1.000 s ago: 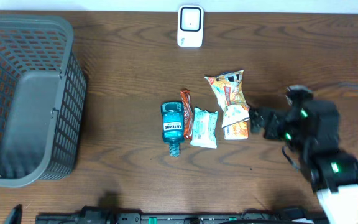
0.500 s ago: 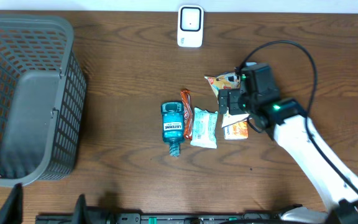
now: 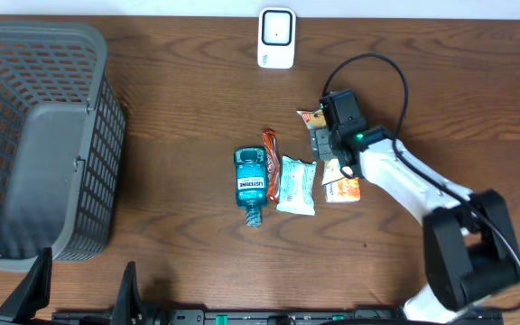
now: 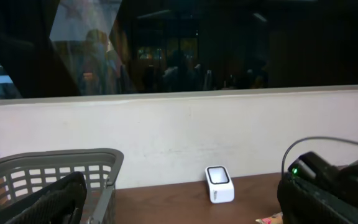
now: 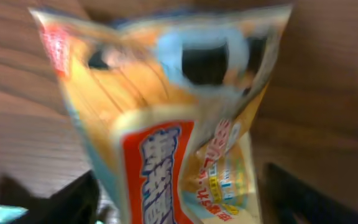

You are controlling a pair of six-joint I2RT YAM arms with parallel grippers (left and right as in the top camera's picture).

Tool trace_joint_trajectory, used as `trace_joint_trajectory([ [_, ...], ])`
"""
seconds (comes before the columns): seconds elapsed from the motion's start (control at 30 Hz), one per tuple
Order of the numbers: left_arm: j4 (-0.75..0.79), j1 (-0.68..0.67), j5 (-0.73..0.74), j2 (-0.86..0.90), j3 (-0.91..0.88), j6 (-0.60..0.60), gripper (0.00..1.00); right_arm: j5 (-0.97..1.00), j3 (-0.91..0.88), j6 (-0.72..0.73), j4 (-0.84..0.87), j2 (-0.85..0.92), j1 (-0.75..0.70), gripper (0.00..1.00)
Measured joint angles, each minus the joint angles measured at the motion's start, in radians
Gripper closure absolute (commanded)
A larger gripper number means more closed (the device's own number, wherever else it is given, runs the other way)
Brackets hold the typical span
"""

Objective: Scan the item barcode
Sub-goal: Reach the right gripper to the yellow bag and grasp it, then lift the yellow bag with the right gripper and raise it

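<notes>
Item: the snack bag (image 5: 166,112) is lying on the tabletop (image 3: 179,108), nearer the robot than the scanner (image 3: 276,38) and a little to its right; its printed face is filling the right wrist view, blurred.
Right tool: the right tool (image 5: 179,196) is sitting down over the bag, with a dark finger (image 5: 67,202) showing on each side of it and the jaws partly spread. Whether the pads are pressing the bag, I cannot tell.
Left tool: the left tool (image 3: 79,289) is hanging at the robot's edge, well away from the scanner and to its left, jaws spread wide and holding nothing.
Other goods: a mouthwash bottle (image 3: 251,183), an orange bar (image 3: 270,158), a white packet (image 3: 297,185) and a small orange packet (image 3: 343,188) are lying in a row, nearer the robot than the scanner.
Basket: a grey basket (image 3: 106,108) is standing far left of the scanner.
Surface: the tabletop is showing dark brown wood grain.
Room: behind the scanner a pale wall (image 4: 179,143) is rising to a dark window (image 4: 185,43).
</notes>
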Motion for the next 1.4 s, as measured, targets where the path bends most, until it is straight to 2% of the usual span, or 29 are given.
trace_joint_trajectory([
  [0.03,0.000,0.000,0.000,0.000,0.000,0.000,0.02,-0.004,0.000,-0.001,-0.005,0.014,-0.003,0.28],
  [0.07,0.000,0.000,0.000,0.000,0.000,0.002,0.02,-0.017,0.000,-0.003,-0.013,0.037,-0.008,0.32],
  [0.13,0.001,0.000,0.000,0.000,0.000,0.002,0.02,-0.034,0.000,-0.018,-0.026,0.075,-0.016,0.48],
  [0.2,0.001,0.000,0.000,0.000,0.000,0.002,0.02,-0.040,0.015,-0.021,-0.038,0.095,-0.024,0.70],
  [0.33,0.002,0.000,0.000,0.000,0.000,0.002,0.02,-0.046,0.048,-0.019,-0.066,0.101,-0.037,0.99],
  [0.47,0.002,0.000,0.000,0.000,0.000,0.002,0.02,-0.105,0.107,-0.005,-0.164,0.095,-0.059,0.99],
  [0.57,0.002,0.000,0.000,0.000,0.000,0.002,0.02,-0.228,0.179,-0.001,-0.337,0.094,-0.084,0.99],
  [0.73,0.003,0.000,0.000,0.000,0.000,0.002,0.02,-0.542,0.328,0.004,-0.607,0.057,-0.132,0.99],
  [0.87,0.003,0.000,-0.001,0.000,0.000,0.002,0.02,-0.803,0.390,0.006,-0.708,-0.047,-0.180,0.95],
  [1.03,0.003,0.000,-0.004,0.000,0.000,0.002,0.02,-1.043,0.399,0.022,-0.808,-0.109,-0.188,0.99],
  [1.13,0.003,0.000,-0.004,0.000,0.000,0.002,0.02,-1.135,0.399,0.111,-0.922,-0.105,-0.187,0.99],
  [1.27,0.003,0.000,-0.004,0.000,0.000,0.002,0.02,-1.190,0.399,0.339,-1.127,-0.105,-0.187,0.99],
  [1.4,0.003,0.000,-0.005,0.000,0.000,0.002,0.02,-1.212,0.399,0.534,-1.172,-0.105,-0.187,0.99],
])
